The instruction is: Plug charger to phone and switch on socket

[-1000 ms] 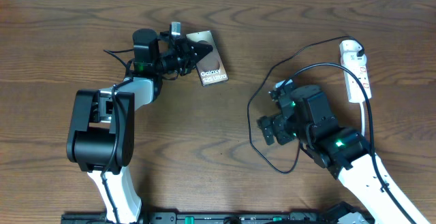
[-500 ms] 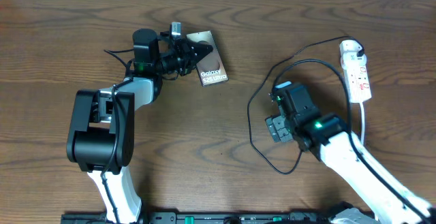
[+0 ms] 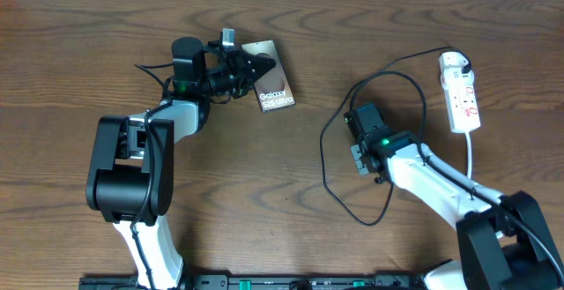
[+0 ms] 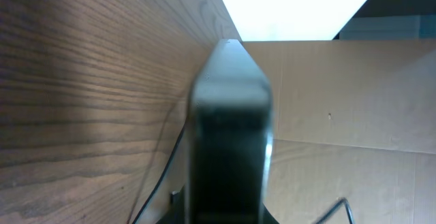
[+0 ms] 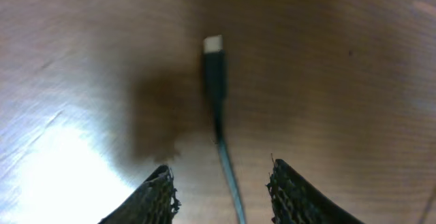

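Note:
The phone point(image 3: 273, 85) is a grey-brown slab with white "Galaxy S25 Ultra" lettering, at the back left of the table. My left gripper point(image 3: 249, 68) is shut on its near end. In the left wrist view the phone point(image 4: 230, 115) shows edge-on, running straight ahead. The charger's black cable point(image 3: 324, 153) loops over the wood at the right. My right gripper point(image 3: 359, 156) sits low over it. In the right wrist view the connector point(image 5: 213, 54) lies ahead, and the cable point(image 5: 228, 176) runs back between the two fingers without touching either. The right gripper point(image 5: 219, 168) stands open around it. The white socket point(image 3: 463, 92) lies at the far right.
A white lead point(image 3: 471, 162) runs from the socket toward the table's front. Cardboard point(image 4: 340, 115) shows beyond the table edge in the left wrist view. The black cable's loop reaches down to near the front edge point(image 3: 366, 222).
My right arm has come down, bringing the gripper over the cable's end, and its jaws have narrowed around the cable. The left gripper and the phone have not moved.

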Robot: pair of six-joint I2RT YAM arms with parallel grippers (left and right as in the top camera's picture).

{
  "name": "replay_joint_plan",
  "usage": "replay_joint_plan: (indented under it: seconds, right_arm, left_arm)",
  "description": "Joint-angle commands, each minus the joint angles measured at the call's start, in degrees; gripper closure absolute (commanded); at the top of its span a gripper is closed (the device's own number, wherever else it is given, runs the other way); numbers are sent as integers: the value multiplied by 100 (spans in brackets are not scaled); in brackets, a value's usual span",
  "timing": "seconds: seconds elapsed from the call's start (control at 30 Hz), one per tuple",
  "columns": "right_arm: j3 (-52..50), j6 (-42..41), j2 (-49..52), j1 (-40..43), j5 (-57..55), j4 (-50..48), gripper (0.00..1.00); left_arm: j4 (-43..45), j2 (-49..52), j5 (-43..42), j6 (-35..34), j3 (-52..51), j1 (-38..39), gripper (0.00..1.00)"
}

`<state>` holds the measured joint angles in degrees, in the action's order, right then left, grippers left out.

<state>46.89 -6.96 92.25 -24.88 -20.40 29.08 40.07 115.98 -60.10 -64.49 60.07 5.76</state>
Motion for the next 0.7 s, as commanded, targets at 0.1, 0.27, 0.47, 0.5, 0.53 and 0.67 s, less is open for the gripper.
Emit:
replay_joint_plan:
  seconds: [0.1, 0.27, 0.47, 0.5, 0.53, 0.67]
  right_arm:
    - [103, 293, 142, 656, 833, -435, 62]
    - [103, 573, 142, 726, 1239, -691, 62]
    - [103, 627, 160, 699, 1268, -837, 66]
    - [101, 647, 177, 702, 1268, -855, 66]
    - [101, 673, 212, 702, 1268, -881, 67]
    - [103, 682, 426, 702, 1266, -964, 69]
  left_arm:
    - [55, -26, -236, 83, 114, -13, 92]
    - [57, -26, -229, 103, 114, -13, 93]
    - [57, -26, -227, 103, 114, -13, 93]
    - [57, -26, -227, 103, 114, -13, 93]
    - [57, -26, -227, 103, 114, -13, 93]
    - [57, -26, -229, 103, 114, -13, 93]
